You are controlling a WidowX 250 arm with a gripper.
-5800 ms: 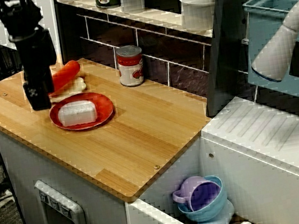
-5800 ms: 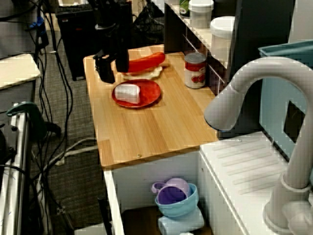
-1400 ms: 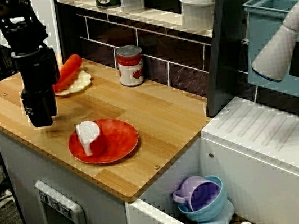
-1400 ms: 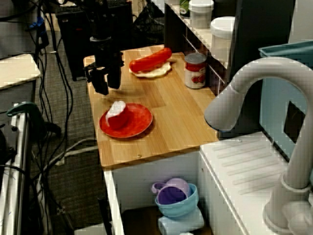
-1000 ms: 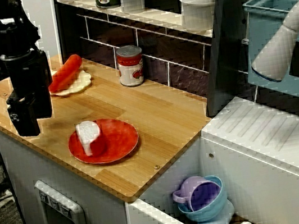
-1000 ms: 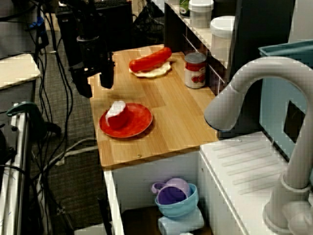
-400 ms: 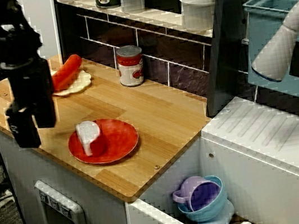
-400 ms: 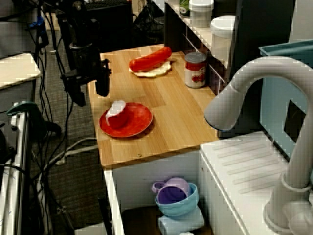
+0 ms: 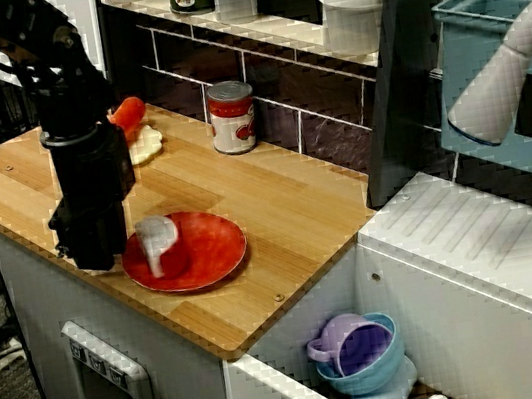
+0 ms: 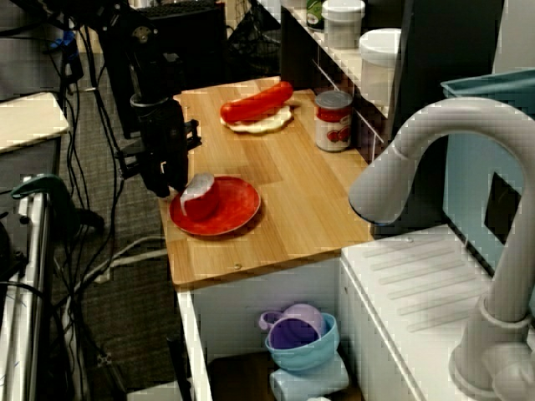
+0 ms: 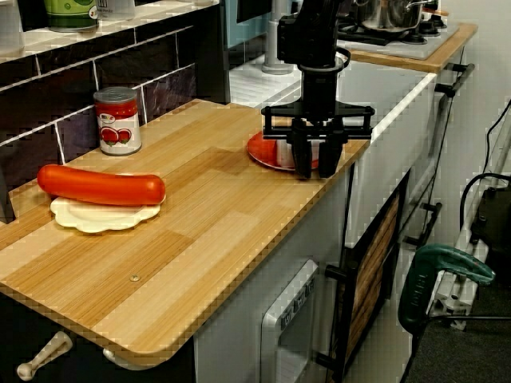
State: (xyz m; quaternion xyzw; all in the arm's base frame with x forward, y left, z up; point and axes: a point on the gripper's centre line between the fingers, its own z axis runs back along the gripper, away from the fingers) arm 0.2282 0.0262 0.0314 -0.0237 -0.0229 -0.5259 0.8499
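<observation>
My black gripper (image 9: pixel 93 257) has come down at the left rim of a red plate (image 9: pixel 210 259) near the counter's front edge. A white, lopsided piece (image 9: pixel 157 239) lies on the plate's left half, just beside the fingers. Seen along the counter, the gripper (image 11: pixel 315 167) stands upright over the plate's outer rim (image 11: pixel 259 152) with its fingers (image 11: pixel 303 159) slightly apart and nothing clearly between them. In the view over the faucet, the gripper (image 10: pixel 165 189) touches or nearly touches the white piece (image 10: pixel 199 190). A red sausage (image 9: pixel 128 113) rests on a pale bun (image 9: pixel 145 144) behind the arm.
A tomato can (image 9: pixel 232 117) stands by the tiled back wall, with jars (image 9: pixel 351 10) on the shelf above. The white sink unit and faucet (image 9: pixel 504 71) lie to the right. Stacked bowls (image 9: pixel 356 352) sit below the counter. A green tool (image 11: pixel 443 275) lies on a metal frame.
Since the oldest frames the plate has moved forward-right, away from the bun, and the white piece has tipped up. In the last second the gripper swung in from the left and dropped to the plate's rim.
</observation>
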